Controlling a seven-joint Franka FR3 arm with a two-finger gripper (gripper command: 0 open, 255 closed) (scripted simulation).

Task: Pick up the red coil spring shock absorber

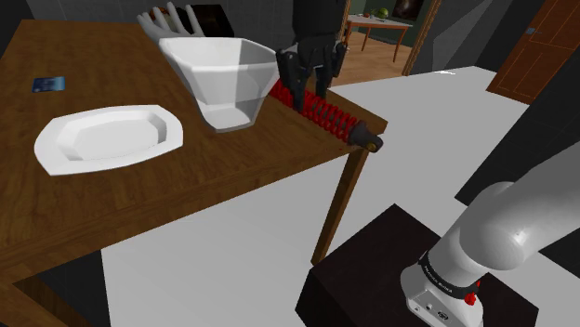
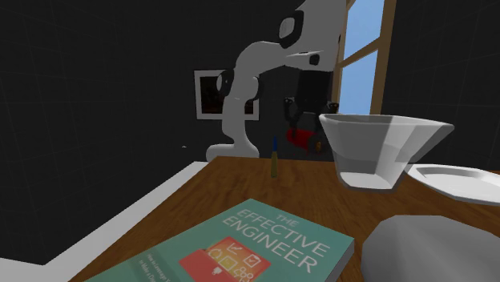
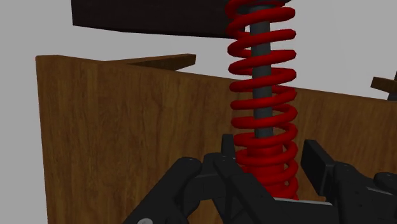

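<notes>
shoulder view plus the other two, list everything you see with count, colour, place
table: 1, brown wood, under the rest
shock absorber: 1, red coil on dark rod, at the table edge near the stand
bowl: 1, white, beside the shock absorber
plate: 1, white, shoulder view's left of the bowl
card: 1, blue, beyond the plate
book: 1, teal, second exterior view's foreground
stand: 1, black, on the floor
arm: 1, white
fingers: 2, black, either side of the coil
</notes>
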